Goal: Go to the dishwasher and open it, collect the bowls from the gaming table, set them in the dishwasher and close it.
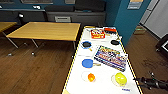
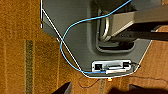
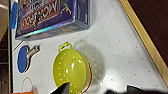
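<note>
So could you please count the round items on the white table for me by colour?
Black items: 2
Blue item: 1
Yellow item: 1
Orange item: 1
Total: 5

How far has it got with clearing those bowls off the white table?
Driving to the long white-topped table looks done. In hand: the right arm reaches beside the perforated yellow bowl. Left: that bowl sits uncollected on the table. The dishwasher's state can't be judged from here.
</note>
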`<state>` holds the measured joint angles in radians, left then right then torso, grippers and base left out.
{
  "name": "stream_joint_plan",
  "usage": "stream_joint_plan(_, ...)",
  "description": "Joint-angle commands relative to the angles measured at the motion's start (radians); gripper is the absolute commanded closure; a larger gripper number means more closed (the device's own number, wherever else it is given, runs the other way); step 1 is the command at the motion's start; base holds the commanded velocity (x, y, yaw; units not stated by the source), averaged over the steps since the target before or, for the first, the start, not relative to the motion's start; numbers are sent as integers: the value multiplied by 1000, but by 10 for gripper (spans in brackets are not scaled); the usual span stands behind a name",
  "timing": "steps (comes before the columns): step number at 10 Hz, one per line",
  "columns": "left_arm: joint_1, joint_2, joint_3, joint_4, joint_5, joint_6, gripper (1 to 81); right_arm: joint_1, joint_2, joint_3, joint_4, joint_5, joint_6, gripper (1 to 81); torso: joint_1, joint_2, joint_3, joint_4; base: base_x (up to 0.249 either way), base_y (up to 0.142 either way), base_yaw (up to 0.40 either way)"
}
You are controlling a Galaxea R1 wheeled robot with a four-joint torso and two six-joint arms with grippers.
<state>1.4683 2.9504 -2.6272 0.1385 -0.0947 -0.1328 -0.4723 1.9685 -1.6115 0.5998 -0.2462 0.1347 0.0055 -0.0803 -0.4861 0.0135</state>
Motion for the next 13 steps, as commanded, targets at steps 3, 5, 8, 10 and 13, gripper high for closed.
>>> stream_joint_plan(3, 2, -7, -4, -5, 72, -2, 10, 134, 35, -159, 23, -101, 151, 10, 0, 0, 0, 0, 0, 0, 0)
stream_joint_plan(5, 2, -8, -4, -5, 73, -2, 10, 134, 95, -243, 26, -129, 190, 10, 0, 0, 0, 0, 0, 0, 0)
stream_joint_plan(8, 2, -11, -4, -7, 73, -2, 10, 148, 174, -321, 29, -147, 207, 10, 0, 0, 0, 0, 0, 0, 0)
stream_joint_plan(10, 2, -13, -4, -8, 75, -2, 10, 155, 206, -321, 29, -150, 207, 10, 1, 0, 0, 0, 0, 0, 0)
stream_joint_plan(13, 2, -10, -4, -8, 76, -2, 10, 139, 227, -268, 15, -136, 206, 10, 1, 0, 0, 0, 0, 0, 0)
